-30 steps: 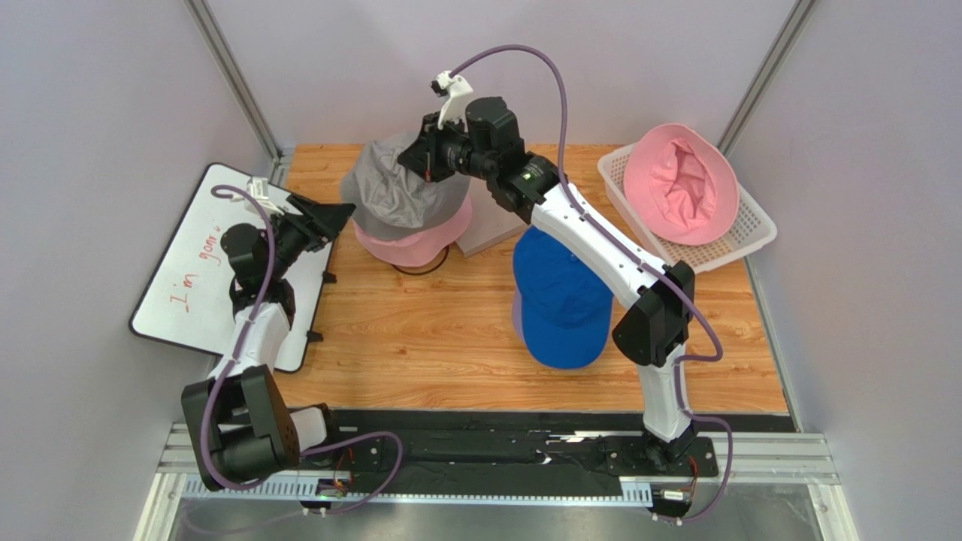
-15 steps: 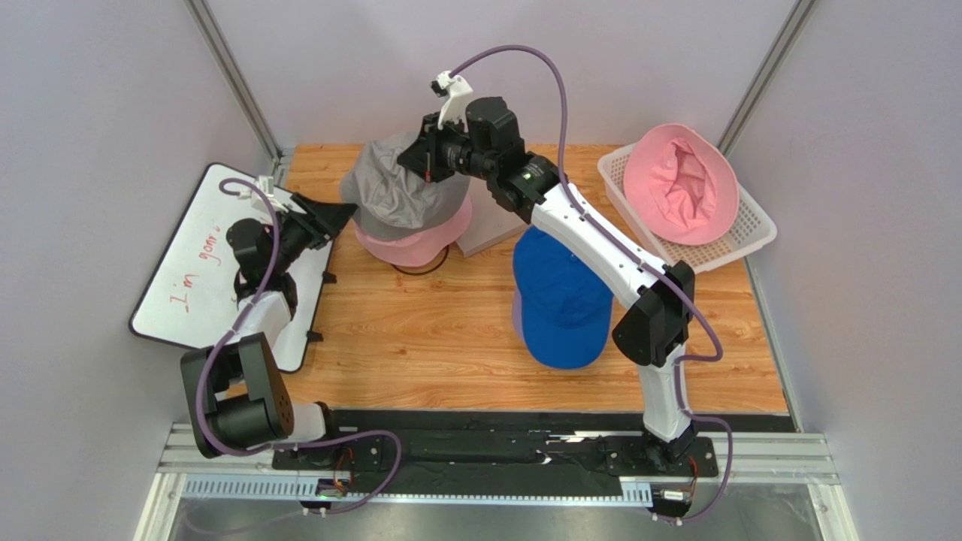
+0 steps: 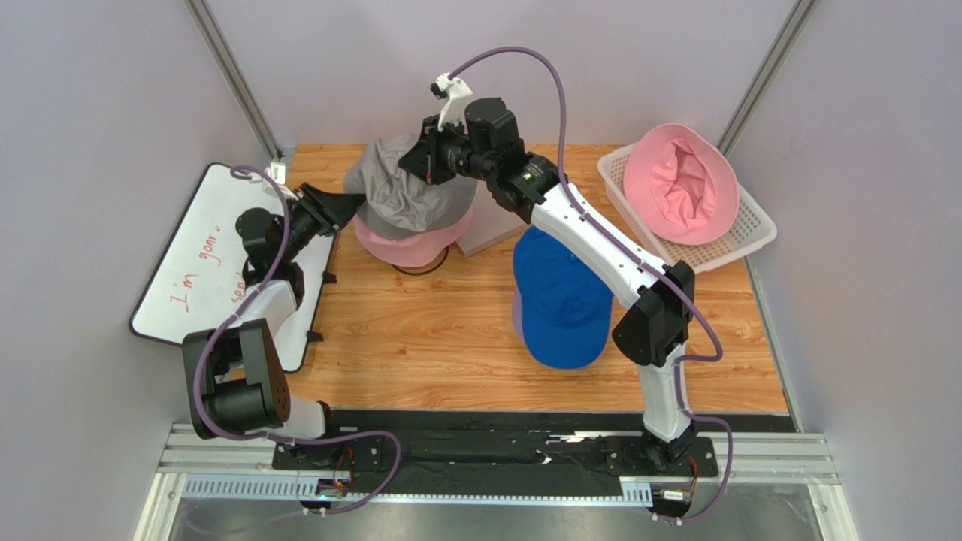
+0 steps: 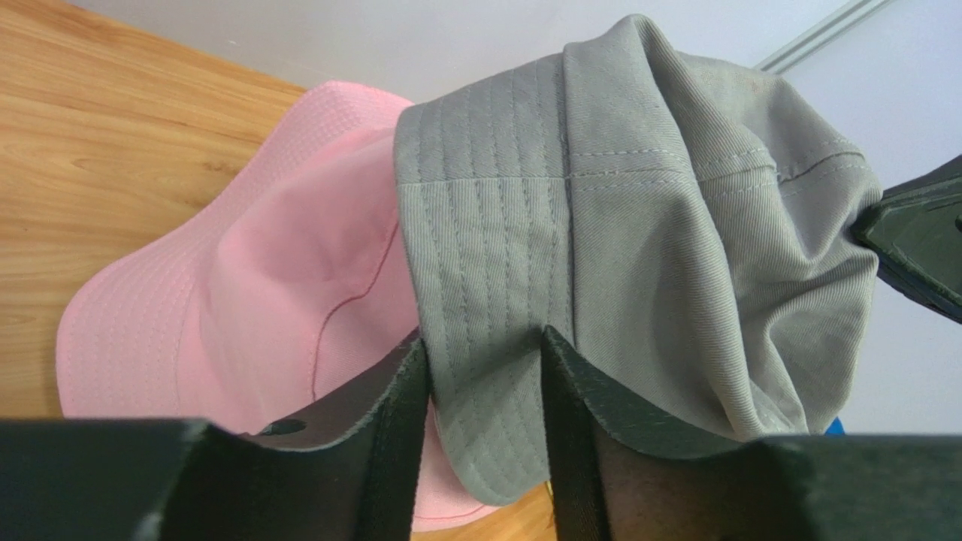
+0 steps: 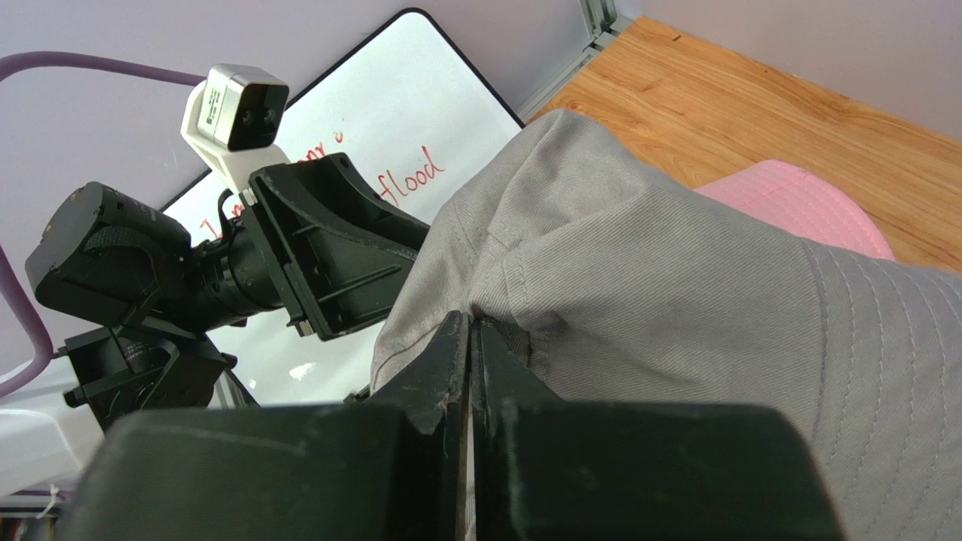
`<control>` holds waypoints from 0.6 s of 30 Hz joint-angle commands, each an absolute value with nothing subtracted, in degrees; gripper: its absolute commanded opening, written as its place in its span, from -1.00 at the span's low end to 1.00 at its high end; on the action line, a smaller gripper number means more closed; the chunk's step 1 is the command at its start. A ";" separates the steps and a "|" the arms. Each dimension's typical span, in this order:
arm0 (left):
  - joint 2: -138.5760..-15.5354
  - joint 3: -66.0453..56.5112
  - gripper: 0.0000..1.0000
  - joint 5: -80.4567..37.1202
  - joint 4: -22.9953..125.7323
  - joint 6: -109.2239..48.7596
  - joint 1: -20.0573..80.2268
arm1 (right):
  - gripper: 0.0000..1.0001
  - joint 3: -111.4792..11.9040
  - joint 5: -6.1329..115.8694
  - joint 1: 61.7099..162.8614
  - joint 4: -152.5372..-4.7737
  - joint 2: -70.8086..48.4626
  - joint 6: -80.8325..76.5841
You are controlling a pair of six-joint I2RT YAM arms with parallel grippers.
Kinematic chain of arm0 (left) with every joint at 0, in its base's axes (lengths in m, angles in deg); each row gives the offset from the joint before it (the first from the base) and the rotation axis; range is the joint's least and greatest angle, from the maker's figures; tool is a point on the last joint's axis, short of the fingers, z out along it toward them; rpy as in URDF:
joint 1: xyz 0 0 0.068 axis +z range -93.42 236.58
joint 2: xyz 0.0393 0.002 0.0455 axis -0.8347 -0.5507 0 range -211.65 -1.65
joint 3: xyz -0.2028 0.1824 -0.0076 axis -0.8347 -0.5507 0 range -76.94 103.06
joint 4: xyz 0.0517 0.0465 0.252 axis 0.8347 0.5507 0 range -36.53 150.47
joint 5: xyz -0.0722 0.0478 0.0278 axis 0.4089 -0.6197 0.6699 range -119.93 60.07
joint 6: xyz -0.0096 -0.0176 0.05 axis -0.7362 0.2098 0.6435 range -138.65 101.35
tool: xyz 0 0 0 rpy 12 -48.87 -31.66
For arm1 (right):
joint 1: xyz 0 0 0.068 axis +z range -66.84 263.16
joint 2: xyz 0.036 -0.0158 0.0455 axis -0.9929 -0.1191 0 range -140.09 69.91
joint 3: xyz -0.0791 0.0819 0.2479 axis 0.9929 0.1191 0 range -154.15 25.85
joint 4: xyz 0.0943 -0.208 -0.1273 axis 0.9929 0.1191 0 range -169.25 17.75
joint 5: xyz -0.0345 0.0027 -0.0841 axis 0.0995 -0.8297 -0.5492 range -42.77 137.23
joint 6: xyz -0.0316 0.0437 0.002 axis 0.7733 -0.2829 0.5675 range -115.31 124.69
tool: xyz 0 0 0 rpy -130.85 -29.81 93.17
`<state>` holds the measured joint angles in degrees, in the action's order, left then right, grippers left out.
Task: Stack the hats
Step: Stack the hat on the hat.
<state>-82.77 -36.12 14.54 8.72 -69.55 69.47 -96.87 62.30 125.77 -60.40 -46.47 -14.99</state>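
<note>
On the wooden worktop [image 3: 429, 338], upper middle of the top view, the grey bucket hat [image 3: 401, 194] sits over a pink hat [image 3: 420, 244]; a blue cap [image 3: 559, 299] lies right of centre. The right claw [image 5: 471, 329] is clamped on the grey crown; the left claw [image 4: 480, 358] stands apart astride its brim.

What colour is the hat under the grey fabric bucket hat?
Pink; the pink fabric hat under the grey bucket hat shows best from the left wrist.
</note>
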 commanded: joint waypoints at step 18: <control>-70.30 -36.51 -1.00 4.36 25.65 -64.89 71.26 | -1.00 -95.54 60.06 125.96 -59.82 -42.33 -14.29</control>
<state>-73.83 -36.91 8.33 16.76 -67.71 70.65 -96.65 60.96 125.77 -58.54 -46.25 -14.93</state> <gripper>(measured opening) 0.008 0.003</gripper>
